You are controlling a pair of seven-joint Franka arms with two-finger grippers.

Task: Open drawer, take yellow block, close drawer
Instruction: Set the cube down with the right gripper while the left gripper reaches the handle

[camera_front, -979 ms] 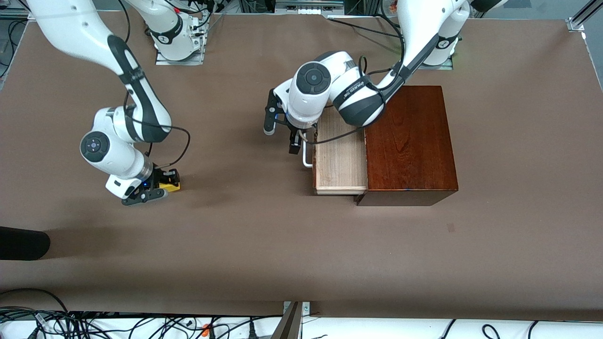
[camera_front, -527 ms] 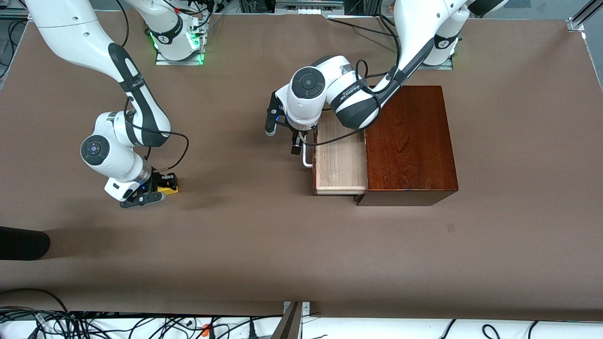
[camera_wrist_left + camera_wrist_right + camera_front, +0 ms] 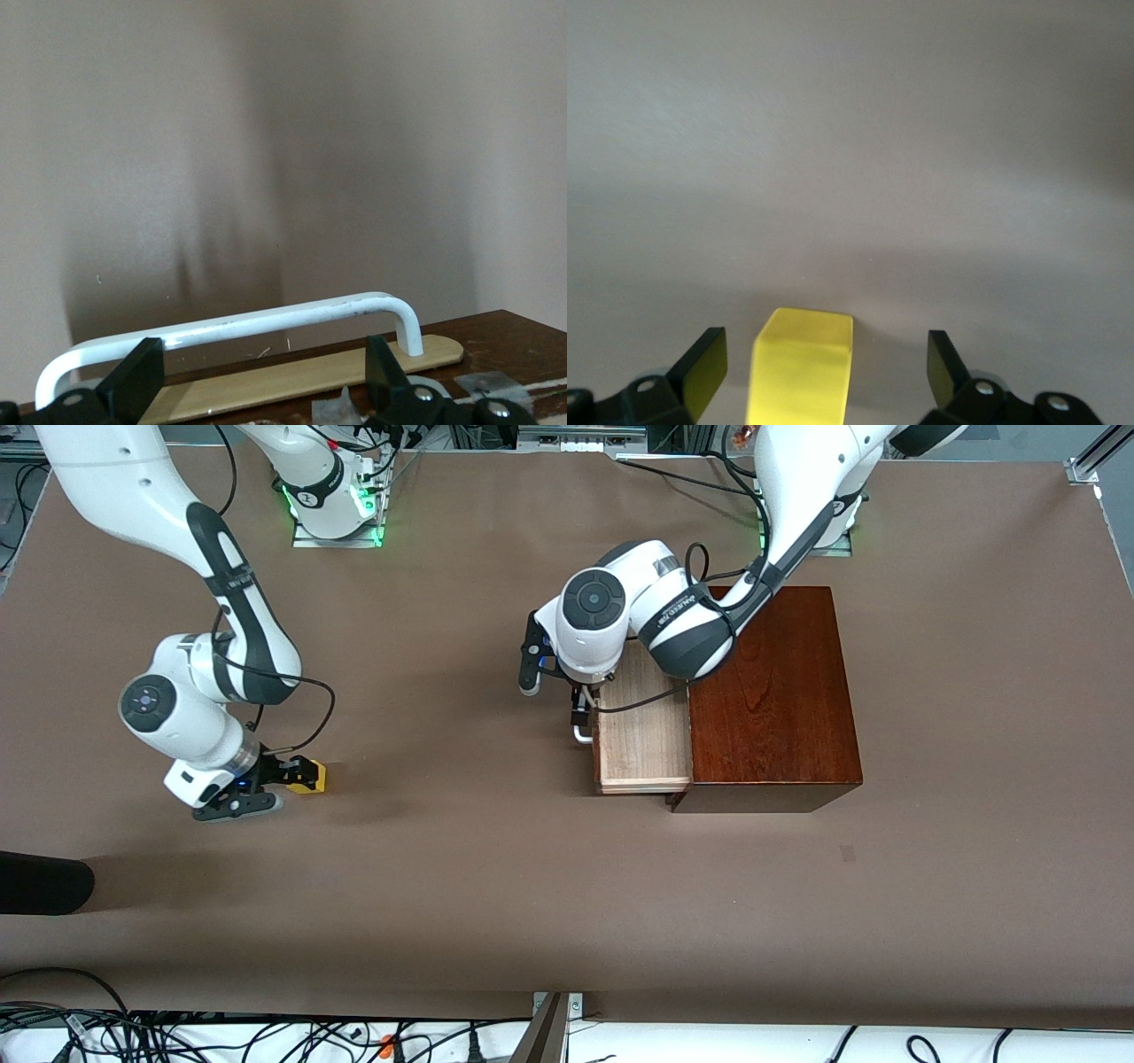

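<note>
Right gripper open around one yellow block.

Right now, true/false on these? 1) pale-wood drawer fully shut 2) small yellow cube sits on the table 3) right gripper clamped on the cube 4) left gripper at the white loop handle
1) False: the pale-wood drawer sticks out of the glossy dark-brown wooden box.
2) True: the small yellow cube sits on the brown table.
3) False: the right gripper is open, fingers clear of the cube.
4) True: the left gripper is open, straddling the white loop handle.
</note>
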